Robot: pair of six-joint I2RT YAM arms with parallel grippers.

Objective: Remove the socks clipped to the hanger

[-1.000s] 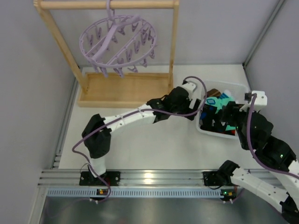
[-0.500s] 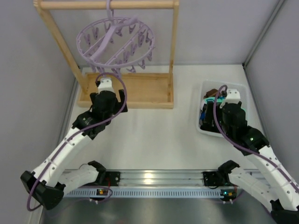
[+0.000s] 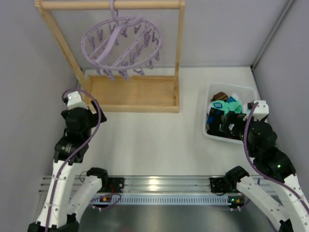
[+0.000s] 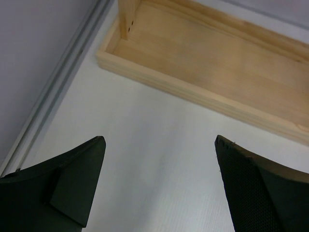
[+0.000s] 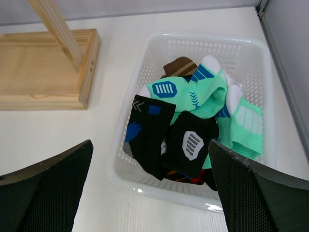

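Observation:
The lilac hanger (image 3: pixel 120 46) hangs by its hook from the wooden rack's top bar, and its pegs dangle with nothing clipped in them. The socks (image 5: pixel 193 111), teal, black and brown striped, lie piled in a white basket (image 5: pixel 159 188) at the right (image 3: pixel 224 104). My right gripper (image 5: pixel 149 142) hovers open above the basket's near side with nothing between its fingers (image 3: pixel 229 123). My left gripper (image 4: pixel 159 140) is open over bare table, just in front of the left corner of the rack's base (image 3: pixel 83 107).
The wooden rack frame (image 3: pixel 128 94) stands at the back left, and its tray-like base (image 4: pixel 217 72) is also in the right wrist view (image 5: pixel 38 67). The basket (image 3: pixel 231 88) sits near the right wall. A metal rail runs along the table's left edge (image 4: pixel 53 96).
My left arm has swung from beside the basket across to the far left. The right gripper has opened wider and drawn back slightly over the basket. The hanger sways a little.

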